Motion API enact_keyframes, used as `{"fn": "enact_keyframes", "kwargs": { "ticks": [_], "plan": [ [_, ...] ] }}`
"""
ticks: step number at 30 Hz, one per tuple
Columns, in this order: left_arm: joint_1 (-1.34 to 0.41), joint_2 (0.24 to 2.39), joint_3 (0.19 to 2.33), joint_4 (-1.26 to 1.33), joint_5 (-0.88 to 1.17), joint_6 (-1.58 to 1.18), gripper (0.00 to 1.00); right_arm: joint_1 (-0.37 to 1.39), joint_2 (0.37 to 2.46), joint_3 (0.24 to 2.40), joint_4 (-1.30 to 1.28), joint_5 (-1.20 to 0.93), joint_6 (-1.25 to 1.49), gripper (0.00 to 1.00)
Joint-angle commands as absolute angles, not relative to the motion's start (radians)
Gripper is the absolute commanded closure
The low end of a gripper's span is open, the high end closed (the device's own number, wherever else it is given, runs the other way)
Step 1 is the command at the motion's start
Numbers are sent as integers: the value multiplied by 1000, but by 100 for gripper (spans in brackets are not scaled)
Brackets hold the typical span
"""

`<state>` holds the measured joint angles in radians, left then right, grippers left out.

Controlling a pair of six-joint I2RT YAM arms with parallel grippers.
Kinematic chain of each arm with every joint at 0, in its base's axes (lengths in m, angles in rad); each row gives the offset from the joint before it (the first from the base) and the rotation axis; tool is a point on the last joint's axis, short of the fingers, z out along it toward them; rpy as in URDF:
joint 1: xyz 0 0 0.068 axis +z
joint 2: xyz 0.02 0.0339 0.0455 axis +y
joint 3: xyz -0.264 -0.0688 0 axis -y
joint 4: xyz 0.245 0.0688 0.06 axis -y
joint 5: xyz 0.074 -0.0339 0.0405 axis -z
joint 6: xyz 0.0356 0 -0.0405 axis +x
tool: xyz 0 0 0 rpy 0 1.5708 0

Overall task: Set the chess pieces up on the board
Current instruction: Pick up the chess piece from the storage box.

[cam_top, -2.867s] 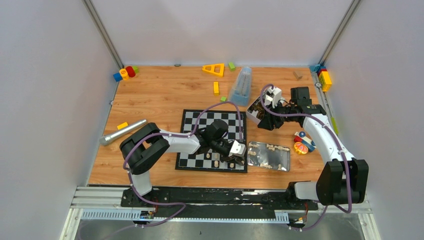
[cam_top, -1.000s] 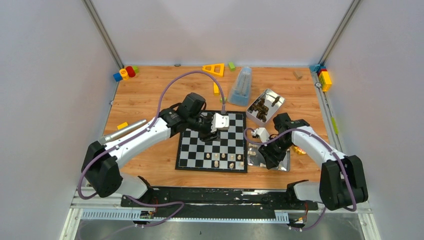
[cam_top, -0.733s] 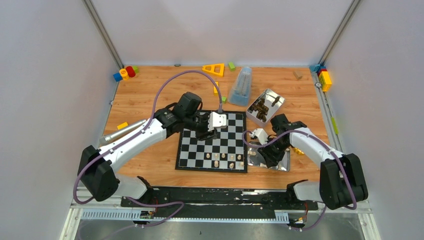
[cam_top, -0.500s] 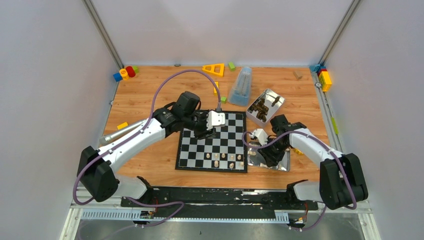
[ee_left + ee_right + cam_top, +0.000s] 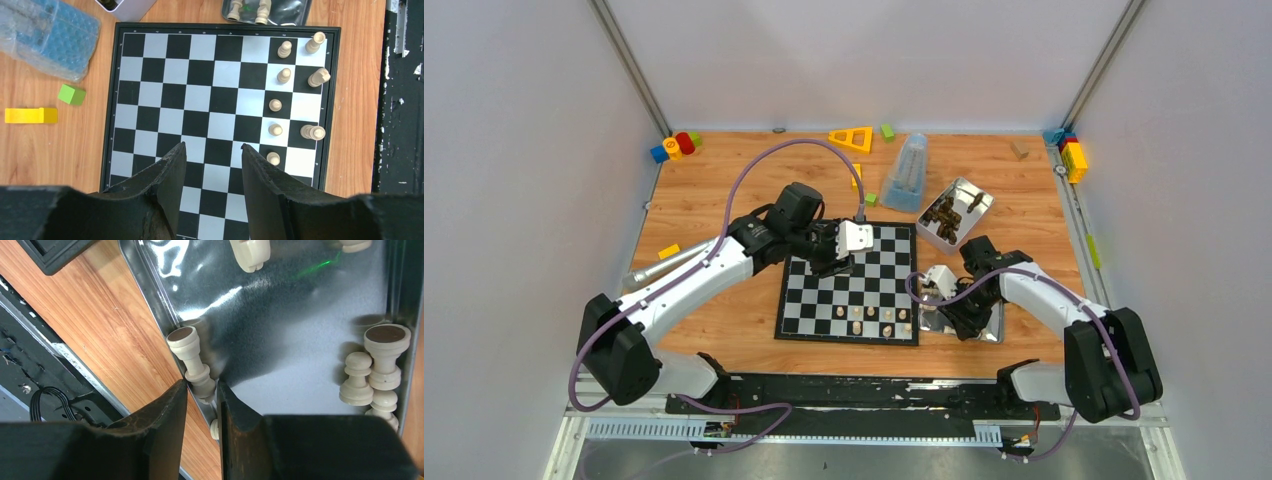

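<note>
RIGHT ARM | I am narrowing my right pincer (image 5: 201, 385) around a cream chess piece (image 5: 192, 356) against the wall of the tin (image 5: 280, 315) | clamp not yet confirmable | next board (image 5: 844, 290) placement is nearing

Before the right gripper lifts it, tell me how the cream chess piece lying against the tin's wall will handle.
The round chess piece lies on its side, so a nudge will likely roll it. The tin has a shiny metal floor, so the piece probably slides easily. Small and solid, it should feel light and stiff.

The board (image 5: 824, 295) is laid open, flat, towards the worktop's near edge; cream chess pieces (image 5: 871, 313) are stood on its near rows.
</note>
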<state>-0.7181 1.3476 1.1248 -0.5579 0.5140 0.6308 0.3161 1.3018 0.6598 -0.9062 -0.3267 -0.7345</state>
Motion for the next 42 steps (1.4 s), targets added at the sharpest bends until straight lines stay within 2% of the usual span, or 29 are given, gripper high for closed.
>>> {"fn": "enact_keyframes", "kwargs": {
  "ticks": [1, 14, 32, 36, 42],
  "plan": [
    [-713, 1302, 1141, -547, 514, 628, 48, 321, 1284, 637, -833, -274, -741, 72],
    [-713, 1296, 1129, -547, 508, 637, 47, 319, 1314, 683, -900, -342, -764, 78],
    [-713, 1327, 1100, -501, 491, 649, 47, 298, 1311, 811, -1059, -434, -808, 96],
    [-713, 1326, 1065, -430, 541, 613, 48, 285, 1314, 932, -1129, -588, -808, 99],
    [-715, 1357, 1036, -289, 747, 595, 47, 285, 1398, 1125, -1176, -818, -773, 99]
  ]
}}
